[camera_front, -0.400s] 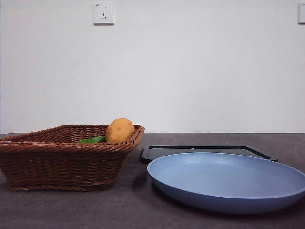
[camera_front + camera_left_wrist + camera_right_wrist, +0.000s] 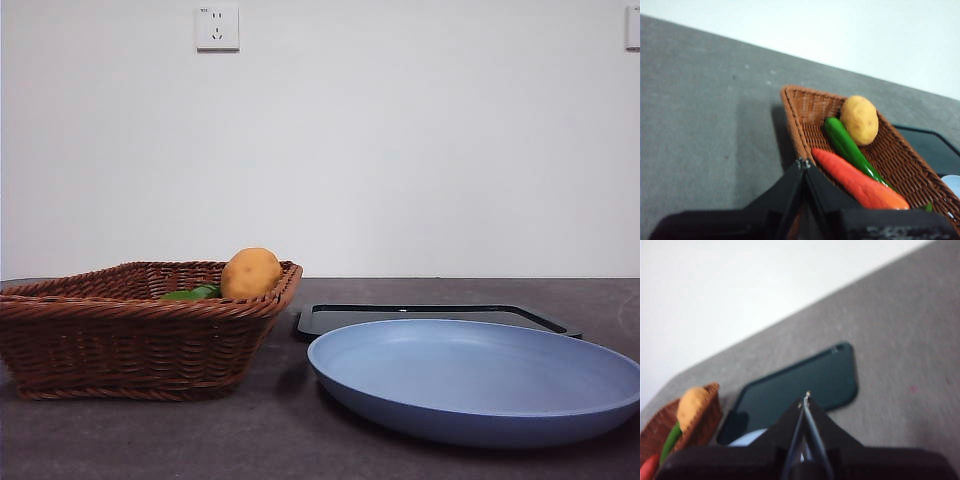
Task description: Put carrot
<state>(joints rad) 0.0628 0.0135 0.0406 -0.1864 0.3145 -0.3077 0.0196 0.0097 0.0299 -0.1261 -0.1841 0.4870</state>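
Observation:
The carrot point(image 2: 855, 181) is a long orange root that lies in the brown wicker basket point(image 2: 807, 107), beside a smooth green vegetable point(image 2: 845, 145) and a round yellow potato-like lump point(image 2: 860, 119). A bit of green shows at its near end. My left gripper point(image 2: 804, 162) is shut and empty, hovering short of the basket. My right gripper point(image 2: 806, 397) is shut and empty, short of the black tray point(image 2: 800, 387). The carrot's tip point(image 2: 647, 467) peeks in at the right wrist view's corner. In the front view the carrot is hidden behind the basket point(image 2: 140, 330) wall, and no arm shows.
A large blue plate point(image 2: 480, 375) stands at the front right, with the flat black tray point(image 2: 440, 315) behind it. The lump point(image 2: 251, 273) and the green vegetable point(image 2: 190, 293) rise above the basket rim. A grey table point(image 2: 700, 125) lies beside the basket.

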